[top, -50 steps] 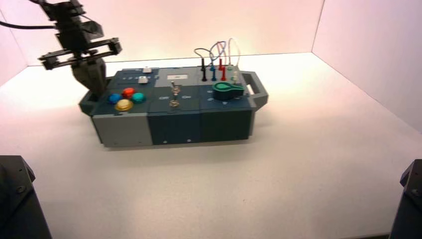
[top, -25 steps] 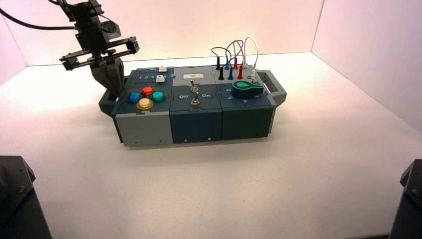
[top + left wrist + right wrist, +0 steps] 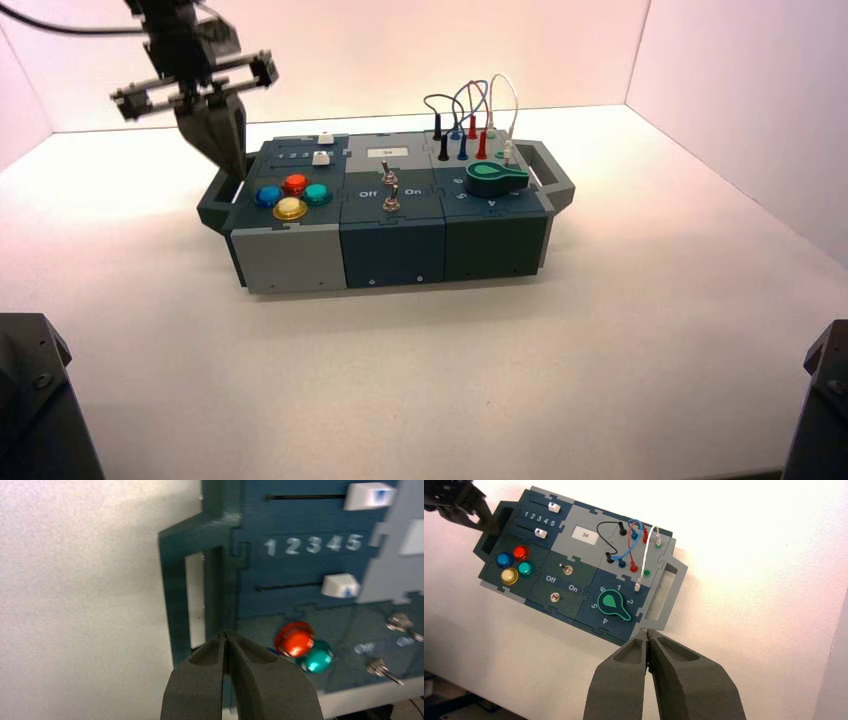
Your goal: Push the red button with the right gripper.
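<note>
The red button (image 3: 296, 184) sits in a cluster with a blue, a yellow and a teal button at the left end of the box (image 3: 390, 250). It also shows in the left wrist view (image 3: 294, 639) and the right wrist view (image 3: 520, 553). My right gripper (image 3: 647, 632) is shut and empty, held high above the table off the box's right handle, far from the buttons; it is out of the high view. My left gripper (image 3: 232, 165) is shut and empty, just above the box's left handle (image 3: 175, 595), beside the buttons.
The box also bears two white sliders (image 3: 546, 520), two toggle switches (image 3: 392, 190), a green knob (image 3: 492, 178) and plugged wires (image 3: 470, 120). White walls close in the table at the back and right. Dark arm bases stand at the front corners (image 3: 30, 400).
The box, held at its left handle by the left gripper, shifted right and then stopped. The left gripper has since risen a little off the handle.
</note>
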You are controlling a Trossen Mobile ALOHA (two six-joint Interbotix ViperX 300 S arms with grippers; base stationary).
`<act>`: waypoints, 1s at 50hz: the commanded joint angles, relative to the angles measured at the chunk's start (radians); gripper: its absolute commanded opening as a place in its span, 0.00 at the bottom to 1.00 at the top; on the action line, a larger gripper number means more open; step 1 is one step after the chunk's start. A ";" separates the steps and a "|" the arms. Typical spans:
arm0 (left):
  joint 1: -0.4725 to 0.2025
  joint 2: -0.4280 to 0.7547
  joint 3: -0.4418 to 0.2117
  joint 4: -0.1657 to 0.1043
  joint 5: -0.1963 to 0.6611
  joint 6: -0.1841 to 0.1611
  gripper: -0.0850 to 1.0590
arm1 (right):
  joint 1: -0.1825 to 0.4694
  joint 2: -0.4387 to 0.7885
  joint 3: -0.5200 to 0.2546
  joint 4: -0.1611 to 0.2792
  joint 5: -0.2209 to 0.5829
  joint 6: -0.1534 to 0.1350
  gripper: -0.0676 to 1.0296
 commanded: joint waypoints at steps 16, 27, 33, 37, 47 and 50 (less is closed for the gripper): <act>-0.005 -0.155 -0.014 0.014 0.014 -0.020 0.05 | 0.021 0.048 -0.060 0.003 0.006 -0.038 0.04; -0.002 -0.275 -0.014 0.014 0.025 -0.025 0.05 | 0.074 0.098 -0.095 0.003 0.002 -0.038 0.04; -0.002 -0.330 -0.006 0.020 0.029 -0.029 0.05 | 0.109 0.138 -0.115 0.003 0.000 -0.038 0.04; 0.006 -0.371 0.005 0.043 0.028 -0.044 0.05 | 0.137 0.164 -0.132 0.003 -0.005 -0.038 0.04; 0.041 -0.453 0.037 0.104 0.038 -0.083 0.05 | 0.192 0.239 -0.181 0.003 -0.014 -0.043 0.04; 0.049 -0.469 0.049 0.107 0.040 -0.084 0.05 | 0.207 0.265 -0.195 0.003 -0.014 -0.052 0.04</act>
